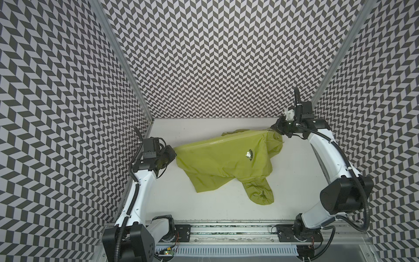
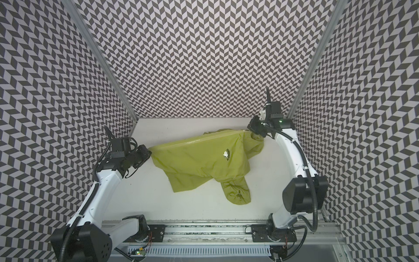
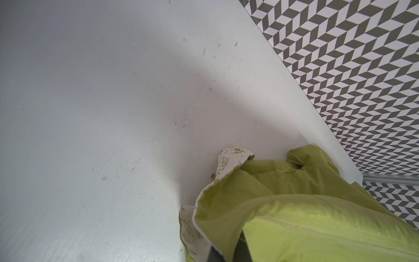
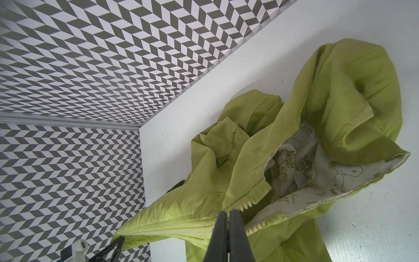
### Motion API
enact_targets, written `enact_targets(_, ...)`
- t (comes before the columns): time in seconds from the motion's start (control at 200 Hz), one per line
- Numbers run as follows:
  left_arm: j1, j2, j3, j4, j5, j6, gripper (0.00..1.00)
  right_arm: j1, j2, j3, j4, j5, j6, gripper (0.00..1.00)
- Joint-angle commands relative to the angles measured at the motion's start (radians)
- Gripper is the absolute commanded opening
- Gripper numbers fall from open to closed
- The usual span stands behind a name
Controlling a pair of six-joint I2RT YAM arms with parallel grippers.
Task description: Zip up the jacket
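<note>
- A white table (image 1: 215,217) is enclosed by three walls (image 1: 215,56) covered with a grey-and-white chevron pattern.
- One green jacket (image 1: 222,163) is stretched between the two grippers and rests partly on the table.
- The fingers of the left gripper (image 1: 174,152) are pressed together on the jacket's bottom edge.
- The right gripper (image 4: 228,214) is pinched on the one zipper (image 4: 181,228). Closed teeth are seen between the two finger pairs, and a few open teeth just beyond the right fingers (image 4: 237,231).
- One hood (image 4: 351,90) lies past the right fingers, and one chest logo (image 1: 250,155) is counted.
</note>
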State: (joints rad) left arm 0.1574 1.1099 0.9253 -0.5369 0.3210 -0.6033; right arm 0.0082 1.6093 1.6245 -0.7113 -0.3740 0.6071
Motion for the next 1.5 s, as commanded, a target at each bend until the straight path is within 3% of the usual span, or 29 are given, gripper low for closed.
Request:
enact_targets(0.0,0.026,0.000,-0.011,0.012,-0.070,0.002,0.00,-0.020,-0.037,-0.006,0.056,0.032,0.002,0.00)
enact_targets(1.107,0.119,0.052,0.009,0.025,-0.075,-0.003,0.00,-0.033,-0.025,-0.005,0.069,0.026,0.016,0.00)
enact_targets(1.327,0.113,0.102,0.034,0.126,-0.024,-0.065,0.00,-0.032,-0.006,-0.023,0.143,-0.007,0.085,0.00)
enact_targets(1.492,0.079,0.241,0.142,0.259,0.014,-0.194,0.00,-0.036,0.075,0.025,0.305,-0.073,0.236,0.00)
